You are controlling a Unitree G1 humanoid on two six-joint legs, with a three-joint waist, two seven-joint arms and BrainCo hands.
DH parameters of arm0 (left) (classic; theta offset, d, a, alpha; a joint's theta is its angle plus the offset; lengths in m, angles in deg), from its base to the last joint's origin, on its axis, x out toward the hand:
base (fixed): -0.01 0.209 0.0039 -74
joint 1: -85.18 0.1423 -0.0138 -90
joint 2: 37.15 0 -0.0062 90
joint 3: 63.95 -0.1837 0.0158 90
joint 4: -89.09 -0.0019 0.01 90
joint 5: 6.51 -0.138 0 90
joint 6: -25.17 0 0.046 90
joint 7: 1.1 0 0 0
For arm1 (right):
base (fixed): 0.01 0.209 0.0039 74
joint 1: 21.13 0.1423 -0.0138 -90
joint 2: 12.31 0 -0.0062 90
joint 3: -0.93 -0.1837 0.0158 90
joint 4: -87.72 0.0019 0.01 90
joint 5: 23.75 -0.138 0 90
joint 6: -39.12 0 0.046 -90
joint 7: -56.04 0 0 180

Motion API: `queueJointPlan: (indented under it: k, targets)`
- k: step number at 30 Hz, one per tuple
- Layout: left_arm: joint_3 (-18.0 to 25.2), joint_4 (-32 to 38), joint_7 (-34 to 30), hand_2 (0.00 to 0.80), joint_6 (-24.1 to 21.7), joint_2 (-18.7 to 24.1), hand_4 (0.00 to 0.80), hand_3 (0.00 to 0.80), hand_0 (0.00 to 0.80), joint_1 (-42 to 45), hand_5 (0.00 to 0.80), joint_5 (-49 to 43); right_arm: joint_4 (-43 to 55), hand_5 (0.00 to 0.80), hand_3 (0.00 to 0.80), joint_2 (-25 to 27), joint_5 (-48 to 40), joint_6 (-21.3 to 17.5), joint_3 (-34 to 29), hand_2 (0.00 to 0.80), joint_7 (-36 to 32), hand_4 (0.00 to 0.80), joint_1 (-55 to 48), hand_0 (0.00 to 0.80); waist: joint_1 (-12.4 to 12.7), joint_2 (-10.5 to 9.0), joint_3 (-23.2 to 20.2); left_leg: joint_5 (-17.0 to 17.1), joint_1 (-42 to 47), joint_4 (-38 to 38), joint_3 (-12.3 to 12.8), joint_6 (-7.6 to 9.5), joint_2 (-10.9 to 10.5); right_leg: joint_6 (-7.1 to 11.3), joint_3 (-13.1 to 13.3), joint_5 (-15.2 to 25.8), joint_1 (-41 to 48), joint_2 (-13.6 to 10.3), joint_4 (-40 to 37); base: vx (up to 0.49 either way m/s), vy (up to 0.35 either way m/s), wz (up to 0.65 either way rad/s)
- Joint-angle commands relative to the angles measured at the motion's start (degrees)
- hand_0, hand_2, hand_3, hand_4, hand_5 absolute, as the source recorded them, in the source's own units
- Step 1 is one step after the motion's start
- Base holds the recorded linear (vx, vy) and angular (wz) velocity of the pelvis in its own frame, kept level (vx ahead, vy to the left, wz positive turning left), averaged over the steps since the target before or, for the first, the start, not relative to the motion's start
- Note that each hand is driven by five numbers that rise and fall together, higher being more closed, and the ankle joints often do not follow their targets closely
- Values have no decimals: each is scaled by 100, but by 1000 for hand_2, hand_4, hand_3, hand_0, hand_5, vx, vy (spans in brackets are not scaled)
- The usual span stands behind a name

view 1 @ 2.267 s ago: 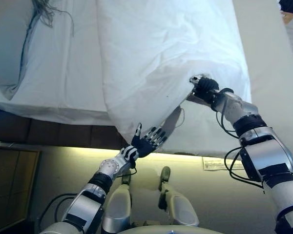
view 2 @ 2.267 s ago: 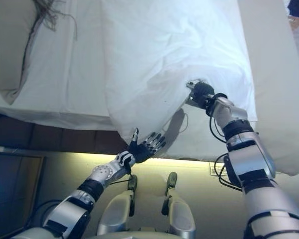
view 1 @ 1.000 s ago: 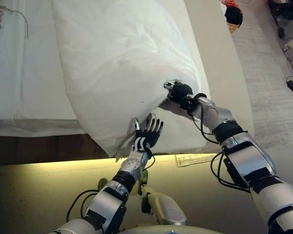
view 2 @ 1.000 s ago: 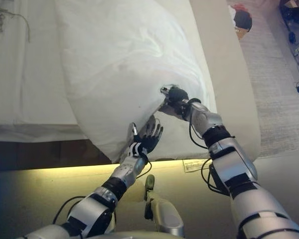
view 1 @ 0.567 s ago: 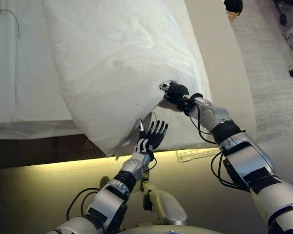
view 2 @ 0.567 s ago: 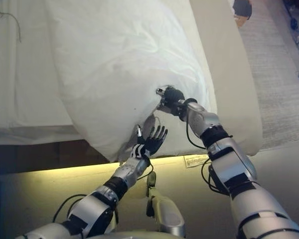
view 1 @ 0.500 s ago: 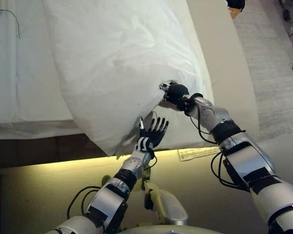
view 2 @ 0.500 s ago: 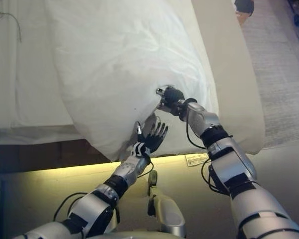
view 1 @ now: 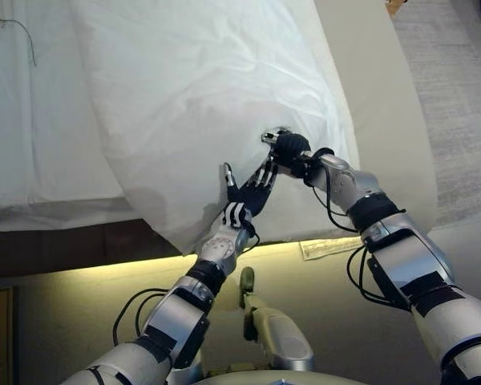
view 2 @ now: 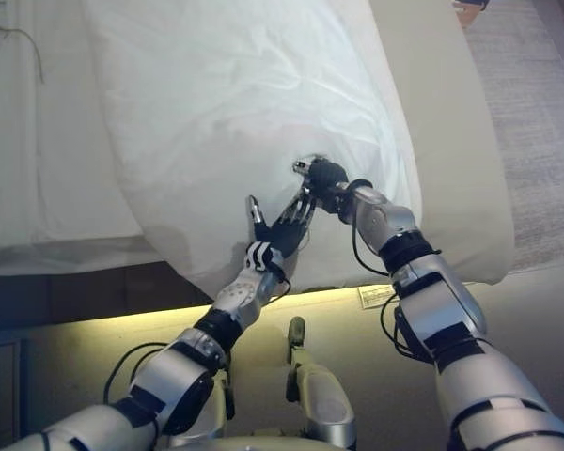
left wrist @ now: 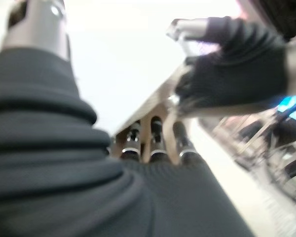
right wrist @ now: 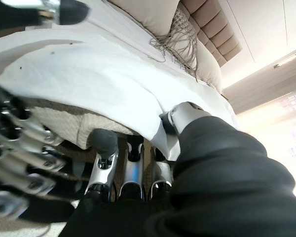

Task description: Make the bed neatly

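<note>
My right hand (view 1: 286,149) is clamped on the near hem of the big white puffy duvet (view 1: 200,88), thumb over the top and fingers curled under the cloth, as my right wrist view shows. My left hand (view 1: 252,191) is beside it along the same hem, fingers straight and spread, the tips reaching up under the lifted edge just next to my right hand; it grips nothing yet. The duvet lies skewed across the white-sheeted mattress (view 1: 32,144), its near corner hanging over the mattress edge toward me. Risks, as I judge them: with only one pinch point, a pull could swing the duvet round that point and leave it more crooked; the thin fold in my right hand could slip out if I tug hard; my left fingers, so close to my right hand, could knock it or snag the cloth as they close; and the overhanging corner could drag further off the mattress. Count: one duvet, one mattress with its sheet, one beige padded bed surround (view 1: 385,96) on the far side of the duvet, one cushion with a fringed trim (right wrist: 160,19) up near the headboard, two hands of mine.
</note>
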Motion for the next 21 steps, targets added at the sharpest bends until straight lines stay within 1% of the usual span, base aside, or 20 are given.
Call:
queueJointPlan:
  k: [1,6,10,15,16,17,18,19,20,21]
  targets:
    - [-245,21,218,0,-322,-289,0,0,0,-579,0,81,35,800,800,83,-86,-267,-193,800,-77,800,1005,800,7,130,-256,375,51,-374,-41,-210,357,457,-28,-387,225,-330,411,0,0,0]
    - [-264,218,412,0,-826,-458,0,0,0,-611,0,81,17,800,800,11,29,-291,-230,800,-81,800,940,800,-10,205,-316,360,91,-360,-59,-201,329,463,-10,-415,263,-349,422,0,0,0]
    - [-286,325,577,0,-1058,-558,0,0,0,-638,0,81,-25,800,800,-2,111,-294,-305,800,-63,800,911,800,-15,266,-341,356,124,-356,-78,-193,302,469,-24,-428,307,-371,424,0,0,0]
    - [-252,366,758,0,-1394,-538,0,0,0,-589,0,81,12,800,800,58,173,-240,-414,800,-28,800,818,800,1,345,-368,358,160,-358,-134,-193,267,483,-52,-453,356,-413,437,0,0,0]
    - [-233,348,732,41,-1379,-522,41,41,41,-583,41,81,4,800,800,61,184,-235,-432,800,-32,800,813,800,7,353,-368,359,162,-359,-144,-192,263,485,-59,-458,362,-418,437,0,0,0]
    - [-218,329,726,53,-1368,-505,53,53,53,-589,53,81,-4,800,800,69,181,-223,-442,800,-29,800,809,800,11,360,-378,360,166,-362,-151,-193,259,488,-65,-458,366,-422,434,0,0,0]
    - [-208,328,747,207,-1364,-491,207,207,207,-601,207,81,-17,800,800,62,179,-223,-444,800,-13,800,807,800,18,369,-386,362,169,-367,-161,-192,254,489,-73,-456,370,-426,432,0,0,0]
    - [-204,327,768,411,-1360,-453,411,411,411,-608,411,81,-32,800,800,73,161,-214,-448,800,-6,800,798,800,24,381,-394,360,181,-369,-178,-190,254,491,-74,-459,375,-431,441,0,0,0]
    - [-200,326,778,464,-1373,-445,464,464,464,-612,464,81,-28,800,800,69,165,-206,-455,800,8,800,789,800,25,385,-399,360,187,-371,-191,-188,251,493,-75,-461,381,-434,444,0,0,0]
    - [-190,319,777,800,-1378,-423,800,800,800,-623,800,81,-27,800,800,64,161,-205,-454,800,25,800,773,800,28,387,-411,361,194,-373,-199,-190,246,498,-72,-461,391,-437,440,22,1,3]
